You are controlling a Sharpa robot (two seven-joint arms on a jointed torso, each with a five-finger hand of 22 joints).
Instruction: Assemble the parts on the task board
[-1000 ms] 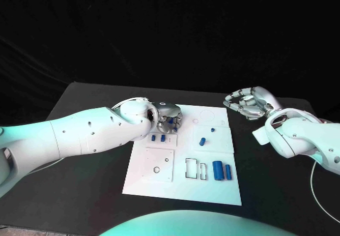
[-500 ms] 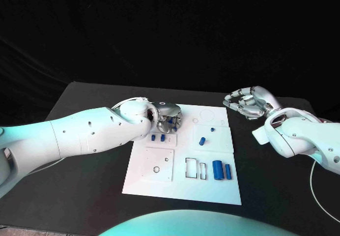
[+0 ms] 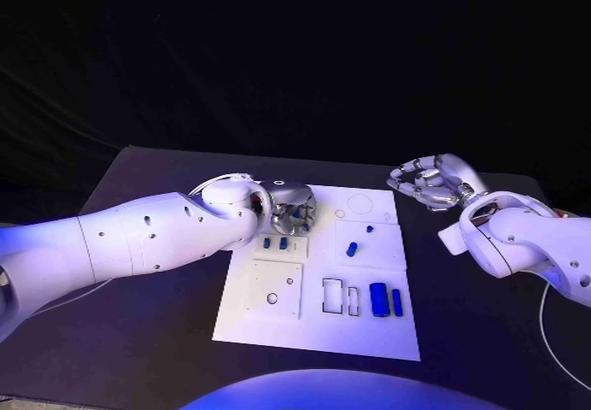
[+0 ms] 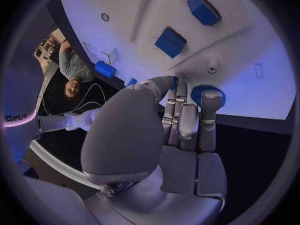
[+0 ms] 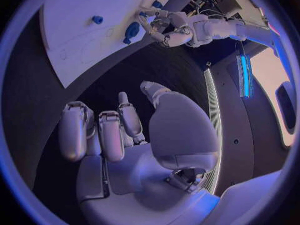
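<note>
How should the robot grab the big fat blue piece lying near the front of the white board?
Probably from straight above, with fingers on the two long sides of the wide blue piece. It lies flat on the task board, its long sides running front to back. A thinner blue piece lies close on its right, so fingers there have little room.

White task board (image 3: 318, 329) is laid flat mid-table, outlines and recesses marked on it. Two small blue parts (image 3: 275, 243) are seated side by side nr its upper left. One blue part (image 3: 351, 249) lies centre. Two blue cylinders (image 3: 385, 300) are laid parallel, lower right.
</note>
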